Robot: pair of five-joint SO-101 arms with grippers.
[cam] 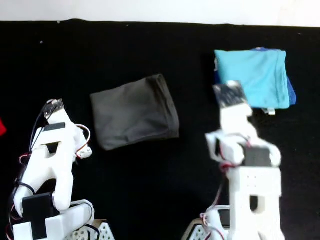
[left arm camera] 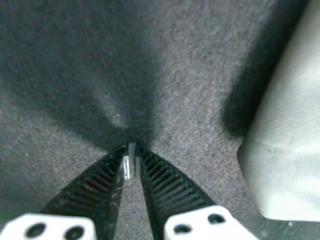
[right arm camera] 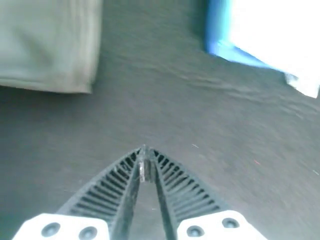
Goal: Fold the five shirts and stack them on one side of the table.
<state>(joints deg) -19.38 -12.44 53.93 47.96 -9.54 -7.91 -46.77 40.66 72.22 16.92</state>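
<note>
Left gripper (left arm camera: 131, 152) and right gripper (right arm camera: 145, 155), each pinched together (on nothing), flank the grey shirt (cam: 134, 112), the left down on open table, the right hanging over it.

Matt, fuzzy black felt covering the surface (cam: 150, 190), grey shirt (cam: 135, 112) and turquoise shirt (cam: 252, 77) looking like soft matt cloth, left gripper (left arm camera: 131, 152) showing ribbed black plastic.
</note>
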